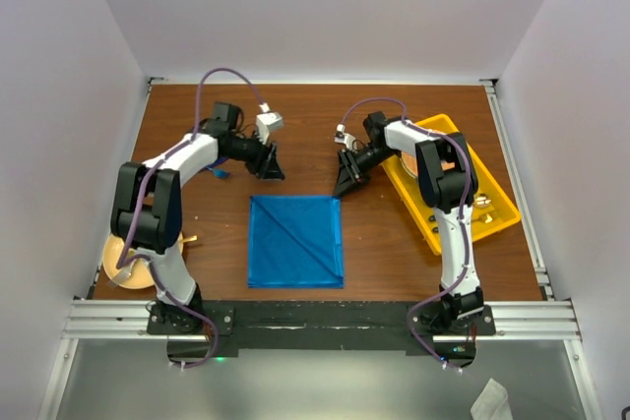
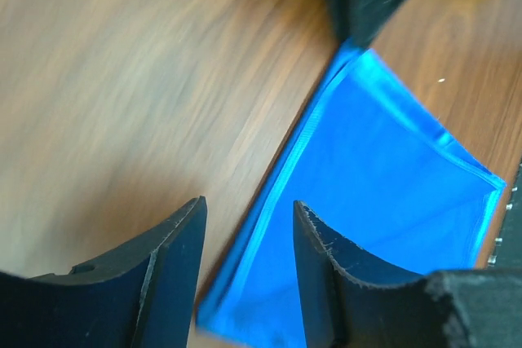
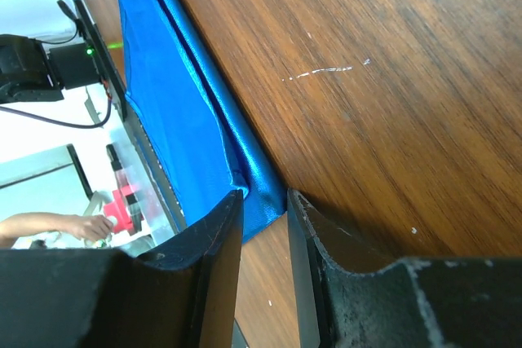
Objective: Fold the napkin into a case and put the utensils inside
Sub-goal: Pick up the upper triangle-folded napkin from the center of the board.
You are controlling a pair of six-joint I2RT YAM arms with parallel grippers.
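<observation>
Works at the far edge of the napkin [image 1: 295, 241], folded flat at the middle of the bench [image 1: 384, 243]: left hand [image 1: 273, 172] half open, in the air and empty, right hand [image 1: 345, 187] narrowly parted, the far right corner between its fingers. Risks pinching only the slick top layer and dragging the fold askew.

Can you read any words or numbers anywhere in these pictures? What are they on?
No text can be read anywhere.
The blue napkin is plain.
The yellow tray shows no label.
The pink thing beyond the table in the right wrist view is too blurred to read.
</observation>
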